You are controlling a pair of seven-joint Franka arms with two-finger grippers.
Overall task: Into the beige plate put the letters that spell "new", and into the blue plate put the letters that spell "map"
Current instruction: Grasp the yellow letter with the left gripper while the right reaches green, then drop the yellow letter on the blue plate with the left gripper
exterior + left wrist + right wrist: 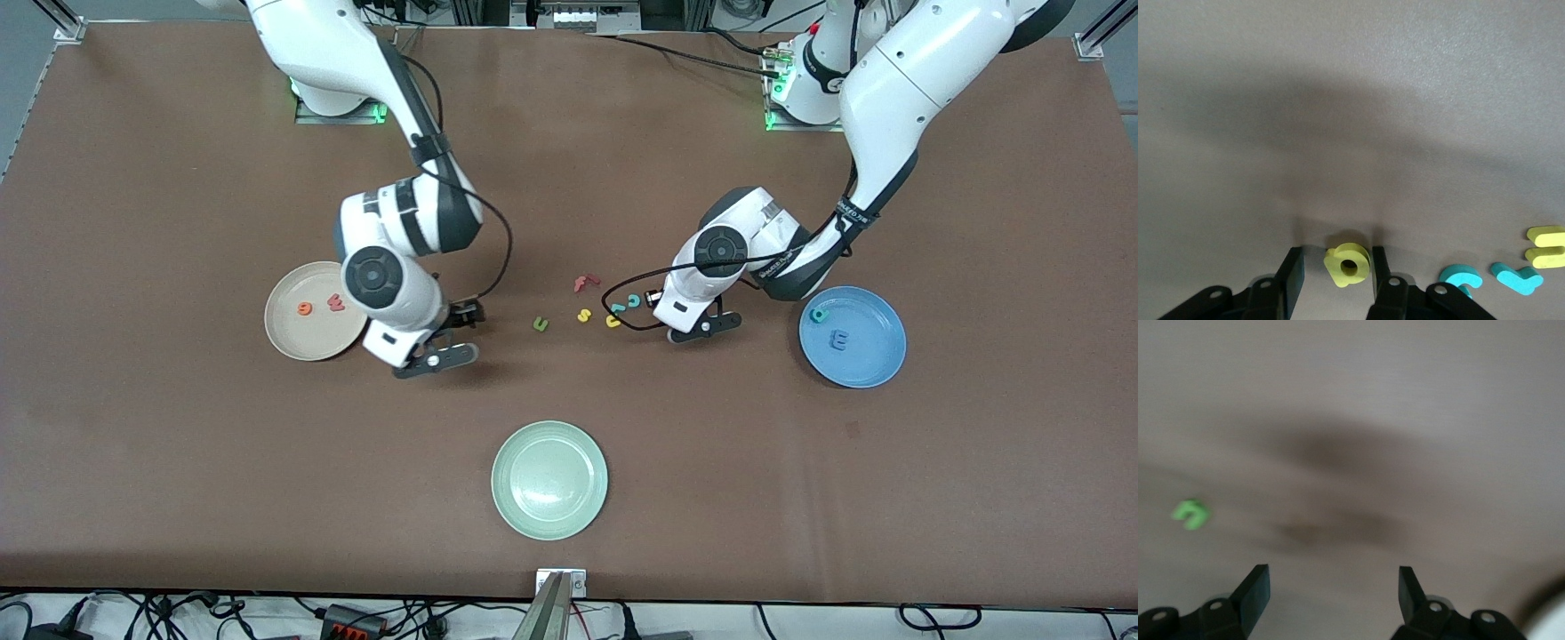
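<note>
The table has a matt brown, cloth-like cover. The beige plate, blue plate and pale green plate look smooth and faintly glossy. The yellow "a" looks like soft matt foam. Both arms' white shells shine like glossy plastic.

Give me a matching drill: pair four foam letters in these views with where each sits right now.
Column one:
1. orange foam letter "e"
2. blue foam letter "m"
3. yellow foam letter "a"
4. green foam letter "n"

Column two:
A. between the left gripper fingers
B. in the round blue plate
C. on the bare table
D. in the round beige plate

Pairs: 1-D, 2-B, 3-A, 4-C
</note>
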